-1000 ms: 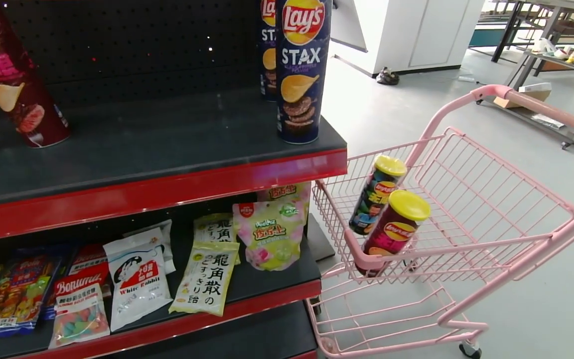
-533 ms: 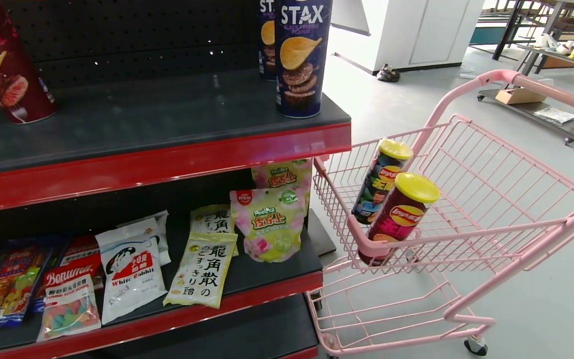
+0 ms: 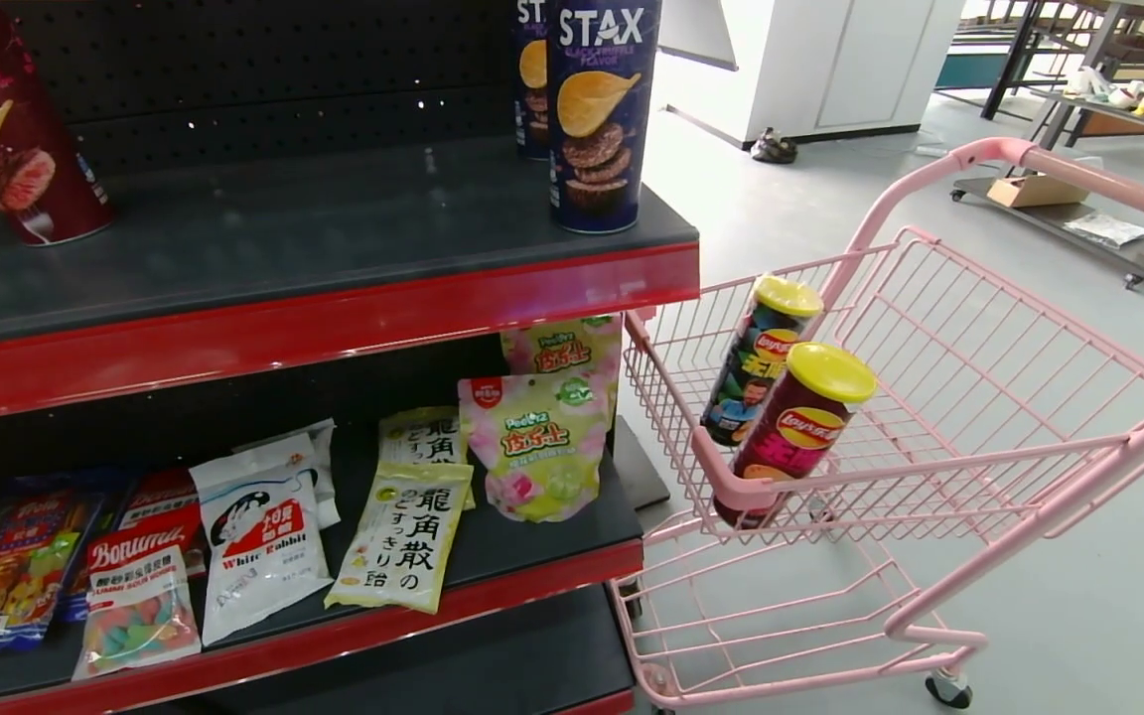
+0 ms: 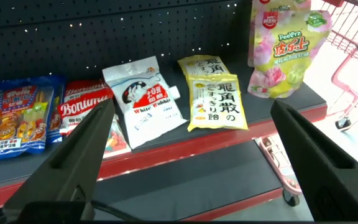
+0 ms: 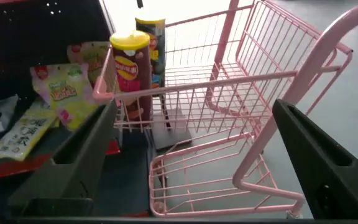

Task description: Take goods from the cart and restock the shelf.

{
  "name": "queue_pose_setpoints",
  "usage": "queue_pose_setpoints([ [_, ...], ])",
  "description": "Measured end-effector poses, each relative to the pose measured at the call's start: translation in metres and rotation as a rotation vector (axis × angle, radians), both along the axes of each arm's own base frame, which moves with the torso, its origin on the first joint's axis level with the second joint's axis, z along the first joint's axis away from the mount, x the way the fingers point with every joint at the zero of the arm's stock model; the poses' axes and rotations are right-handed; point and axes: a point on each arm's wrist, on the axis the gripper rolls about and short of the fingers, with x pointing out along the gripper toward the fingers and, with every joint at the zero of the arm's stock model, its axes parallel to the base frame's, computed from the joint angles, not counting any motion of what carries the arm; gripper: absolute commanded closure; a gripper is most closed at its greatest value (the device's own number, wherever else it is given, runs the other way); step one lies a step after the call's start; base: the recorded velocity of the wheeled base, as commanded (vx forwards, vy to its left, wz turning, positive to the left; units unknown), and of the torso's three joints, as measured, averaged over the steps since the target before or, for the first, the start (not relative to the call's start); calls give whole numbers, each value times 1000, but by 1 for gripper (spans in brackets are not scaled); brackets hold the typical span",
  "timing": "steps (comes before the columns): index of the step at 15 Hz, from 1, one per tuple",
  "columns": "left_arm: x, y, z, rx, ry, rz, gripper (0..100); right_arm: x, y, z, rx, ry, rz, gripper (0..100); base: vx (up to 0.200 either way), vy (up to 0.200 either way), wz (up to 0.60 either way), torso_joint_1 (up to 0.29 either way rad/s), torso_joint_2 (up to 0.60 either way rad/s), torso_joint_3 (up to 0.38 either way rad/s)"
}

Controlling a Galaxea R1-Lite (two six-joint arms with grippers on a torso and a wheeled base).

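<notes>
Two tilted goods, the maroon can [image 3: 795, 427] and the dark can [image 3: 756, 362], leaned in the cart [image 3: 1078, 184] corner nearest the shelf [image 3: 334, 318]. A careless reach might snag the cart's wires or topple them. The right claw [image 5: 194, 104], spread and empty, hung outside the cart, well apart from both. The left claw [image 4: 191, 104], also spread, hung farther from the cart.

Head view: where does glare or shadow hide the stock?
Head view: glare streaks the red edge of the upper shelf and bleaches the floor behind it; the back of the lower shelf lies in shadow. Left wrist view: light pricks through the pegboard holes.
</notes>
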Motion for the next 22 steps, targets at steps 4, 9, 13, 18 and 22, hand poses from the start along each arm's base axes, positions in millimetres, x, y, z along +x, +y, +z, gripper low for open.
queue_pose_setpoints([
  [4, 0, 0, 0, 1, 0, 1, 0, 82, 7, 62, 53, 51, 99, 0, 0, 0, 0, 0, 0, 0],
  [9, 0, 0, 0, 0, 0, 2, 0, 169, 34, 31, 62, 304, 251, 0, 0, 0, 0, 0, 0, 0],
  [13, 0, 0, 0, 0, 0, 2, 0, 198, 45, 9, 48, 423, 273, 0, 0, 0, 0, 0, 0, 0],
  [18, 0, 0, 0, 0, 0, 2, 0, 227, 63, -9, 34, 441, 329, 0, 0, 0, 0, 0, 0, 0],
  [22, 0, 0, 0, 0, 0, 2, 0, 252, 72, -20, 34, 453, 335, 0, 0, 0, 0, 0, 0, 0],
])
